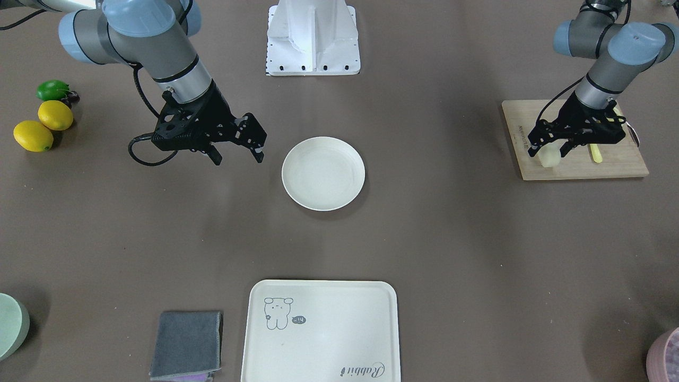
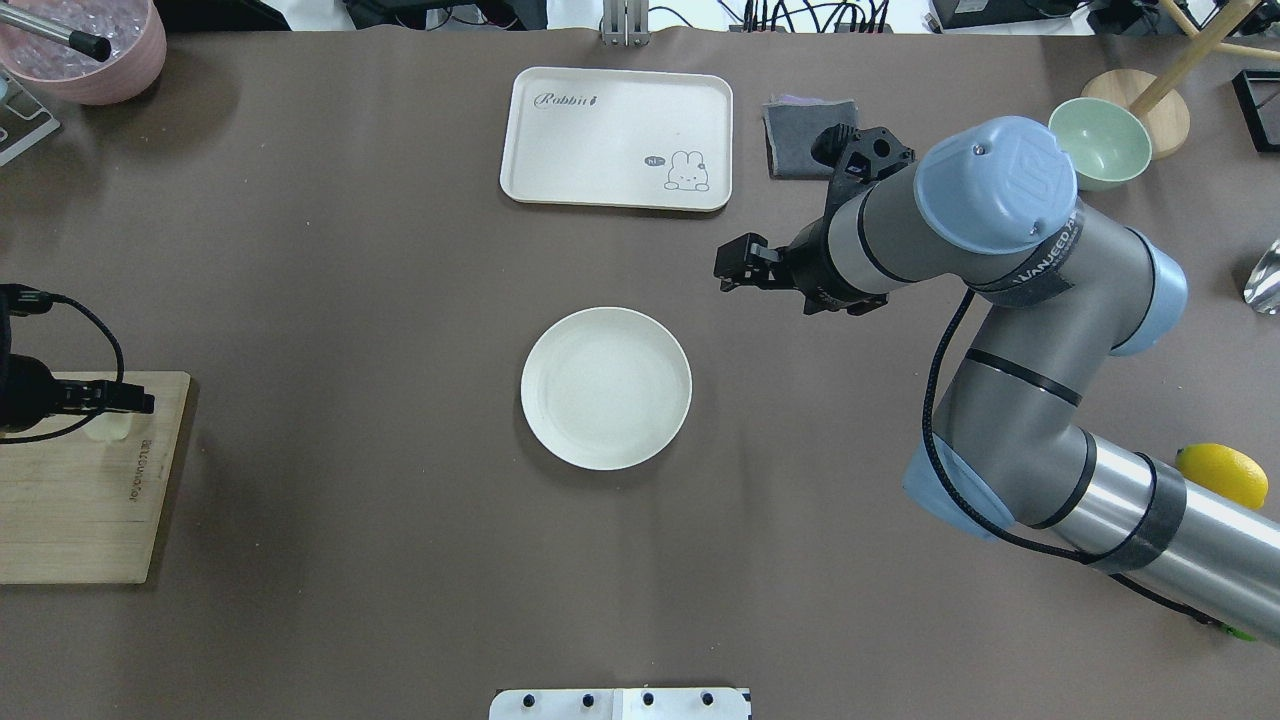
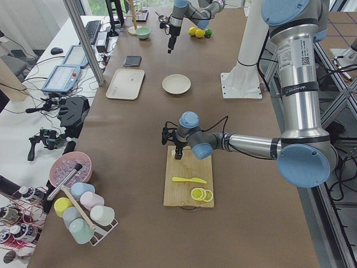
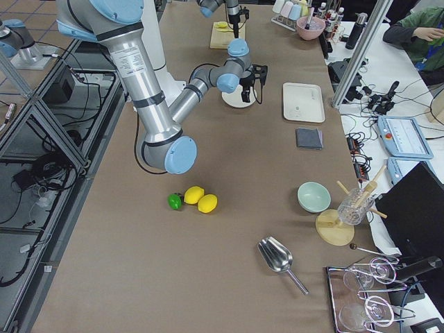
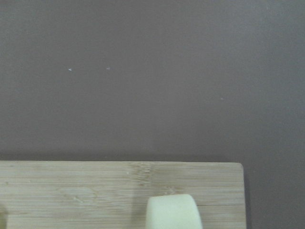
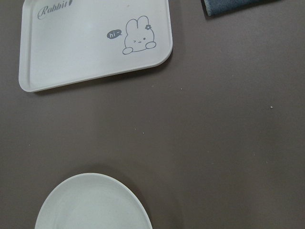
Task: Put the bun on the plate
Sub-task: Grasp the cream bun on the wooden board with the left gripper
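Note:
The bun [image 1: 550, 157] is a small cream-white block at the corner of a wooden cutting board [image 1: 575, 164]; the left wrist view shows it as the bun [image 5: 171, 213] resting on the board [image 5: 95, 191]. My left gripper [image 1: 549, 150] hangs over it, open, with one finger on each side and a small gap to each. The round off-white plate [image 1: 323, 173] lies empty at the table's middle, also seen as the plate [image 2: 605, 387]. My right gripper [image 1: 237, 156] hovers beside the plate, open and holding nothing.
A cream tray [image 1: 320, 329] with a drawing and a folded grey cloth [image 1: 186, 345] lie on the operators' side. Two lemons [image 1: 42, 124] and a lime [image 1: 53, 90] sit near the right arm. A yellow knife [image 1: 595, 154] lies on the board. The robot base [image 1: 313, 37] stands behind the plate.

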Robot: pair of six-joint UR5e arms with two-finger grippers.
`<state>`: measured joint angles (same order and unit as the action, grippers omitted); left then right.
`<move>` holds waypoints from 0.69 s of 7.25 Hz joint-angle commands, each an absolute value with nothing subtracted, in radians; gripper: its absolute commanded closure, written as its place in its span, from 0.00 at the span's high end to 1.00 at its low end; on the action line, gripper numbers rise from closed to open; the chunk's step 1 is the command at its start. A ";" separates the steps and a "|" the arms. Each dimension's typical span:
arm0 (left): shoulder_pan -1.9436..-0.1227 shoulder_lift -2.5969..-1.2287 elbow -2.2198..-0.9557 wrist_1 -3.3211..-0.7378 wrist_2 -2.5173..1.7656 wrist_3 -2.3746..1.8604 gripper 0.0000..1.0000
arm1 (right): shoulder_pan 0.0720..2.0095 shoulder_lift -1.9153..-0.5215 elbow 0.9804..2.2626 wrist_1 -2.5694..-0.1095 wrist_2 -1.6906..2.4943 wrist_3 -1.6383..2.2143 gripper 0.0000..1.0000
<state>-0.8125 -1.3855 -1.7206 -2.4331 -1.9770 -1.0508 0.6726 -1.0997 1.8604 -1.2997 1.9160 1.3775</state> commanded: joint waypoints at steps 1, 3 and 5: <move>-0.810 -1.378 -1.720 -2.436 -1.976 -1.043 0.52 | 0.672 -1.101 1.861 -1.301 1.916 1.378 1.00; -0.819 -1.361 -1.726 -2.436 -1.976 -0.999 0.52 | 0.672 -1.103 1.861 -1.299 1.916 1.378 1.00; -0.821 -1.367 -1.727 -2.434 -1.977 -0.999 0.20 | 0.672 -1.101 1.862 -1.301 1.916 1.378 1.00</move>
